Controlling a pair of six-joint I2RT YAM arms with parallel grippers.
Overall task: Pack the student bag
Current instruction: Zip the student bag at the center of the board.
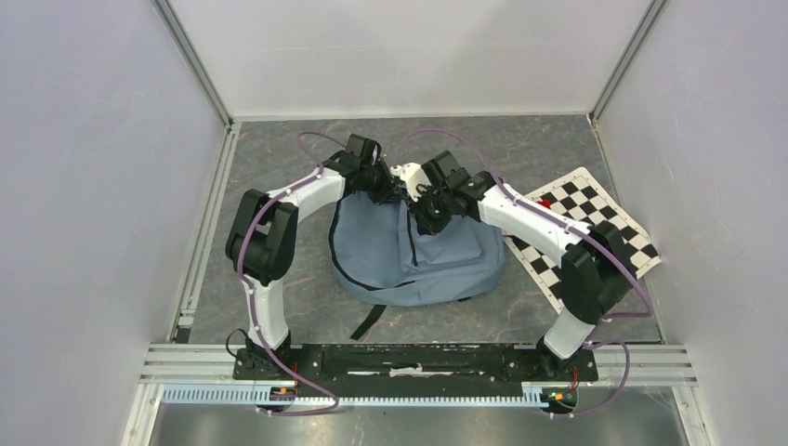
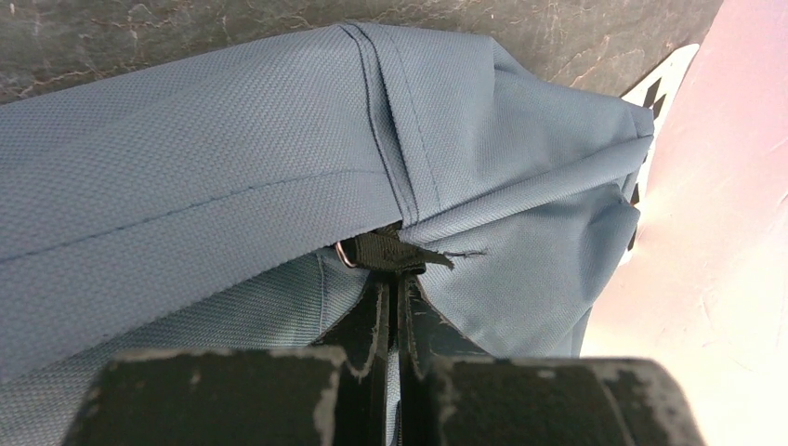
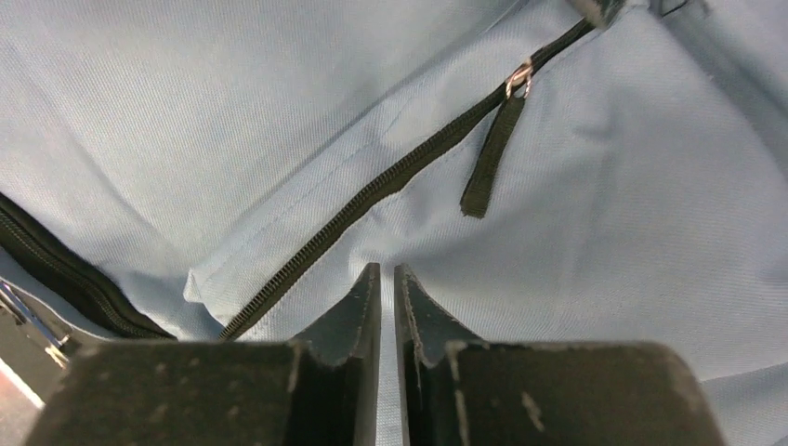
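**Both grippers at the bag's far edge**

The bag (image 1: 418, 255) lies mid-table (image 1: 279, 158) between the arms, with a checkerboard (image 1: 595, 209) to its right. The left gripper (image 2: 392, 279) is clamped on a black pull tab (image 2: 386, 251) under a fold. The right gripper (image 3: 387, 271) has its fingers all but together, tips on the fabric beside a zipper (image 3: 372, 190). I cannot tell whether they pinch cloth.

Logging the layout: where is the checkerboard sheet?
Top view: the checkerboard sheet lies right of the student bag, partly under the right arm.
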